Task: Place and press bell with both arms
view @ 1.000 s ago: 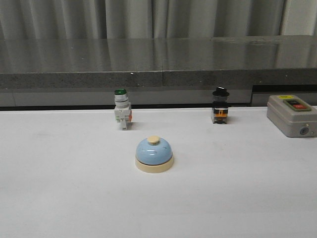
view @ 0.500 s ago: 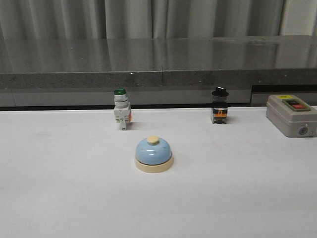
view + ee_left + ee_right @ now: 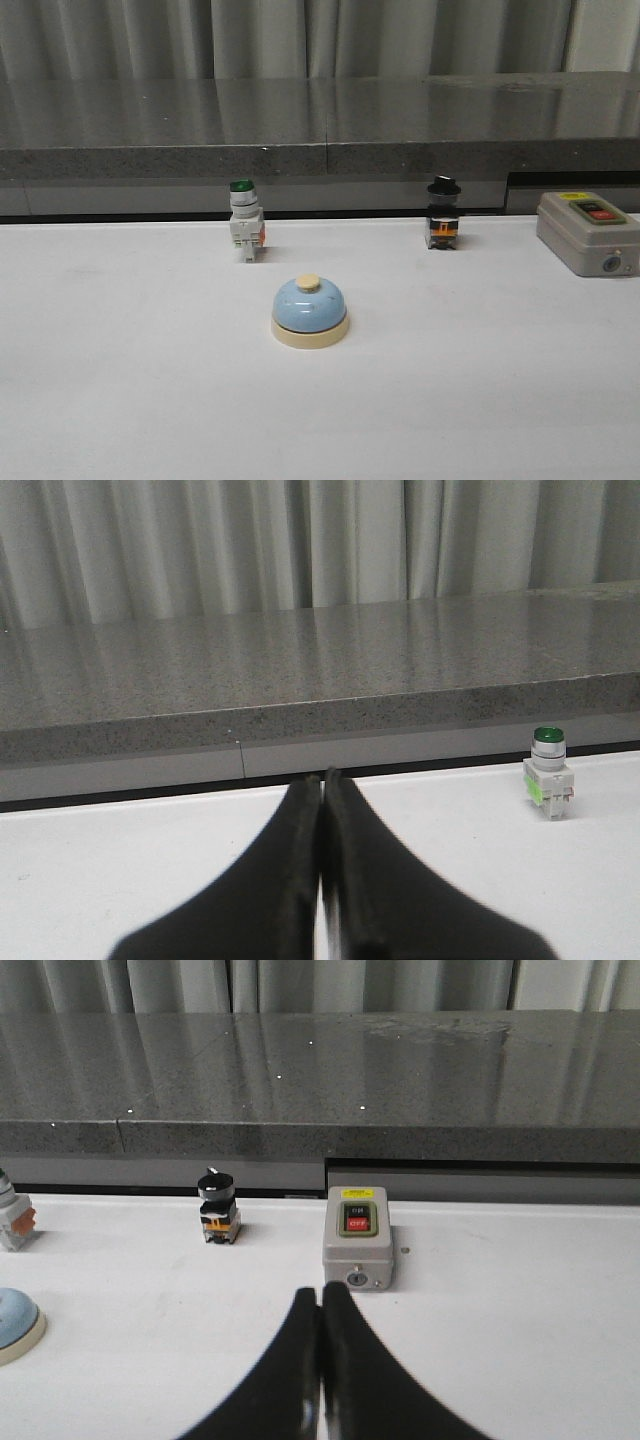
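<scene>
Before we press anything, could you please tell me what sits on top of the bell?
A cream button sits on top of the bell; nothing covers it. What is inside the dome is hidden.

Robot test lab, bare white desk (image 3: 120,400), industrial switches (image 3: 246,232) and a grey control box (image 3: 588,234) in a row, grey stone ledge (image 3: 320,125), pale curtain (image 3: 300,38) behind
</scene>
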Controlling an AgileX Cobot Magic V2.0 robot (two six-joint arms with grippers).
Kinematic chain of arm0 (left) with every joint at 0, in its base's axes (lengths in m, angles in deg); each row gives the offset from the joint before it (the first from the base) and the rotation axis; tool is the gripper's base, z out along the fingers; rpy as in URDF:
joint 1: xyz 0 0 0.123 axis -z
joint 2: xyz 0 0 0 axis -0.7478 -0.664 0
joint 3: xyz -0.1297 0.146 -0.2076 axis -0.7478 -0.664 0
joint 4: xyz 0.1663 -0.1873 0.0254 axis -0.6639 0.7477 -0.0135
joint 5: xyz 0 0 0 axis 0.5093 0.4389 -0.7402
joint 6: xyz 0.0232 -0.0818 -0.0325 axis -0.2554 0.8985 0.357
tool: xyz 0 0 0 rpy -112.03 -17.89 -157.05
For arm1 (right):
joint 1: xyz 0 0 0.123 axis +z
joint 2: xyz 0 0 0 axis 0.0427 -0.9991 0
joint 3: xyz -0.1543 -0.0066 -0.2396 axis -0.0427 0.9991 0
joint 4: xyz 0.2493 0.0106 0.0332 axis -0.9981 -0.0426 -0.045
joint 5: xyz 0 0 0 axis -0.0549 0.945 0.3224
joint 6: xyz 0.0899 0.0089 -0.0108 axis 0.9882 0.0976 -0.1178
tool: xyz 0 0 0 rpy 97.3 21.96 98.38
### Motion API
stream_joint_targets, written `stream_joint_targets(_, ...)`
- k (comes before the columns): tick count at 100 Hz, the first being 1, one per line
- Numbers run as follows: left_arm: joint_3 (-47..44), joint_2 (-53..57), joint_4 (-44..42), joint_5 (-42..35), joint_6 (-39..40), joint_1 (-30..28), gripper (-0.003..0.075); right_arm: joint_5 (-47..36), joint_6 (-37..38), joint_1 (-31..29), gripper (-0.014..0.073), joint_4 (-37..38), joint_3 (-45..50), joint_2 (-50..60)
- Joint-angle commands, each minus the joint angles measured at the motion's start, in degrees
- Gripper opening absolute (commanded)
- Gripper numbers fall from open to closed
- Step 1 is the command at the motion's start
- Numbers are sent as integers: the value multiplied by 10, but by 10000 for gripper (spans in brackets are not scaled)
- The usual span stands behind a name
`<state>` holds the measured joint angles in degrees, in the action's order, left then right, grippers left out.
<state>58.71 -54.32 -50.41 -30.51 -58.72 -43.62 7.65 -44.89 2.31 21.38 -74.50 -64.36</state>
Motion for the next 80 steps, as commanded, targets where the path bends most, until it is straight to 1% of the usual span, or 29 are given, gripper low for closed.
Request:
stream_joint_targets(1, -24, 17, 0, -46, 4, -1, -20, -68, -2, -4, -60, 6, 4, 10)
stream_joint_targets(31, -24, 17, 0, -46, 4, -1, -20, -182, -2, -4, -60, 6, 80, 10)
stream_joint_targets(80, -24, 17, 0, -46, 4, -1, -20, -179, -2, -4, -60, 6, 78, 10)
